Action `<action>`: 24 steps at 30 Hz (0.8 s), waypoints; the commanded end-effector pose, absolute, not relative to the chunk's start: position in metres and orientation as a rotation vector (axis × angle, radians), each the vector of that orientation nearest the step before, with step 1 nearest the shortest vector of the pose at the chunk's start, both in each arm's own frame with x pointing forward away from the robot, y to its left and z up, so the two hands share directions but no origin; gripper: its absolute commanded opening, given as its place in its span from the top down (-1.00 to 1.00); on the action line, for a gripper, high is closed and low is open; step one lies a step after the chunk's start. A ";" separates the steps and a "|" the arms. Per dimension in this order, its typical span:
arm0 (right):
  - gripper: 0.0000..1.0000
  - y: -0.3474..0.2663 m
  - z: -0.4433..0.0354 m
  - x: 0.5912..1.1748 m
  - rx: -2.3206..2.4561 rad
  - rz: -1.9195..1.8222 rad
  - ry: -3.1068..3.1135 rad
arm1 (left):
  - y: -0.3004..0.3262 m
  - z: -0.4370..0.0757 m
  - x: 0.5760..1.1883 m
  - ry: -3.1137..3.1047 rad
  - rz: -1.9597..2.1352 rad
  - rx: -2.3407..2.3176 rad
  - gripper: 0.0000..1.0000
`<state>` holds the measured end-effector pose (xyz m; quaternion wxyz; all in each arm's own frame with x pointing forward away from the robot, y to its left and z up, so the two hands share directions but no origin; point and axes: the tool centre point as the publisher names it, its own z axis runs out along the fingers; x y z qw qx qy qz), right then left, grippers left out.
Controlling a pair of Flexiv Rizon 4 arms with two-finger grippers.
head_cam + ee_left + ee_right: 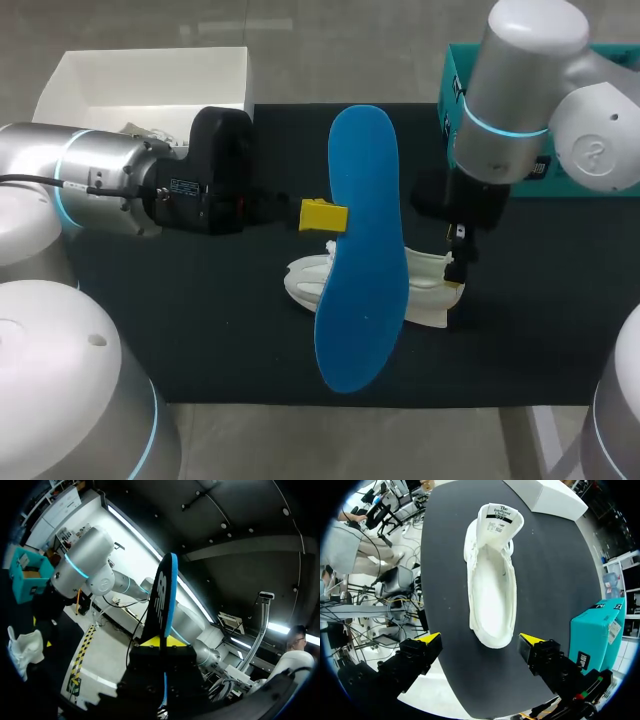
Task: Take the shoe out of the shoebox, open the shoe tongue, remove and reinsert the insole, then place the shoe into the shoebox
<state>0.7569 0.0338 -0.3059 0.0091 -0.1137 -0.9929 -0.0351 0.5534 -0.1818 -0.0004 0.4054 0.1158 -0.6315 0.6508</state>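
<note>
Left hand clamped on edge of blue insole, held in air over white shoe on counter. Right hand open above heel end. Reinsert: brace heel with right, feed insole toe-first, low angle, under tongue.
</note>
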 end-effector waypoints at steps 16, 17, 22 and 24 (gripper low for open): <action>-1.00 0.073 -0.321 0.827 -0.387 -0.033 -3.180 | -0.183 -0.002 0.553 -1.590 1.647 0.293 1.00; -1.00 0.074 -0.324 0.829 -0.379 -0.038 -3.176 | -0.183 -0.002 0.553 -1.590 1.647 0.293 1.00; -1.00 0.078 -0.336 0.834 -0.382 -0.050 -3.154 | -0.183 -0.002 0.553 -1.590 1.647 0.293 1.00; -1.00 0.081 -0.341 0.835 -0.380 -0.060 -3.144 | -0.183 -0.002 0.553 -1.590 1.647 0.293 1.00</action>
